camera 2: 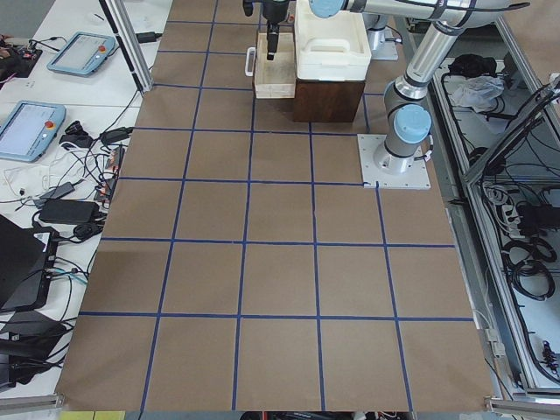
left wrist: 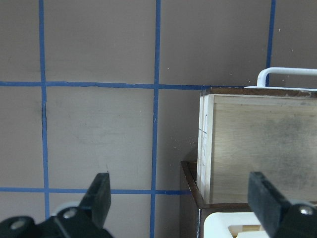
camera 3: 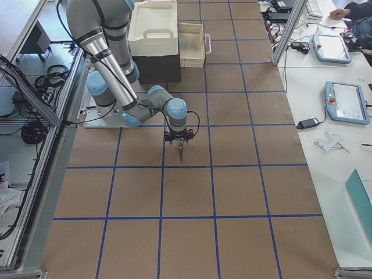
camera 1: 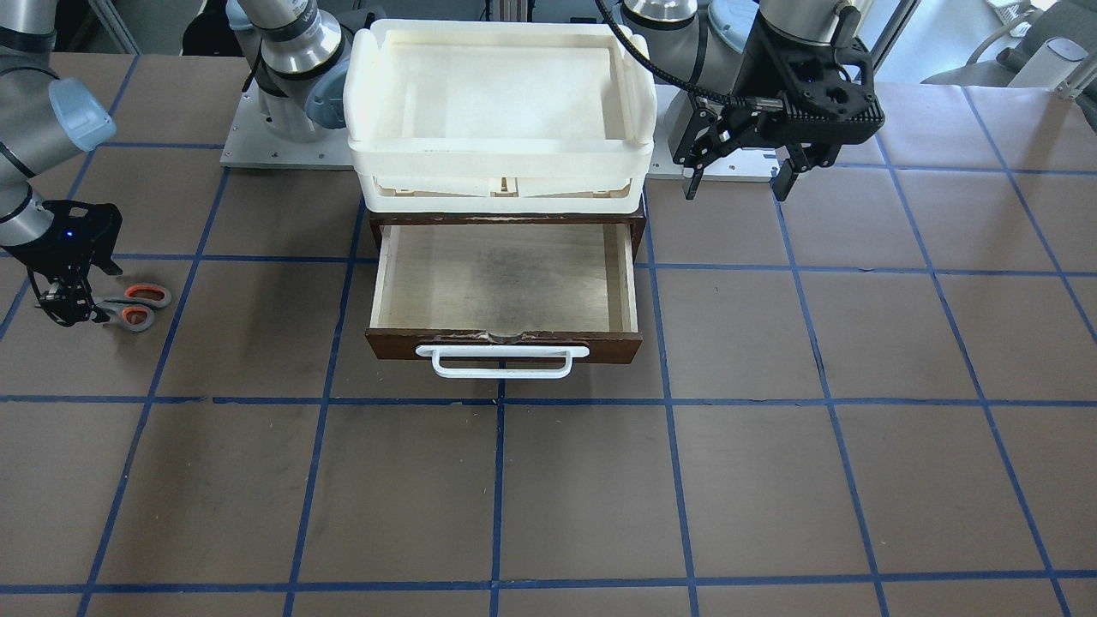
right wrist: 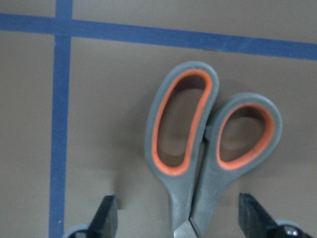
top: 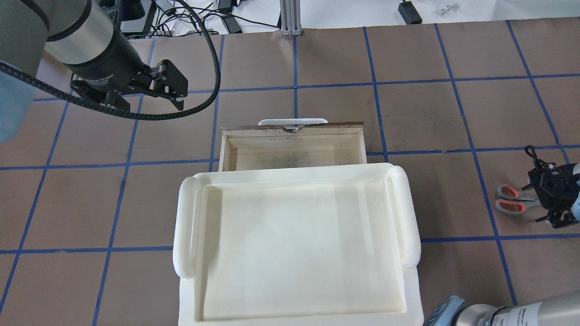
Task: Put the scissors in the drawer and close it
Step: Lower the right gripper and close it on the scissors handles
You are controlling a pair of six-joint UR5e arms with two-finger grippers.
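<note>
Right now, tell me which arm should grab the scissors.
Right. Its open pincer sits directly over the scissors, straddling them. The left pincer hangs open beside the drawer, far from them.

The small loop-handled plastic scissors (right wrist: pixel 188 198) are grey on the outside, with an orange lining inside each loop. The pull-out wooden drawer (camera 1: pixel 394 347) has a dark brown front and a pale plywood interior with a greyish smudge across its floor. Its plastic bar handle (camera 1: pixel 531 350) is white. The rectangular plastic tray (camera 1: pixel 501 158) is creamy white. The paper-covered table (camera 1: pixel 771 480) is dull brown, crossed by a grid of blue tape. The left two-finger gripper (left wrist: pixel 181 184) and the right two-finger gripper (right wrist: pixel 179 210) are black.
</note>
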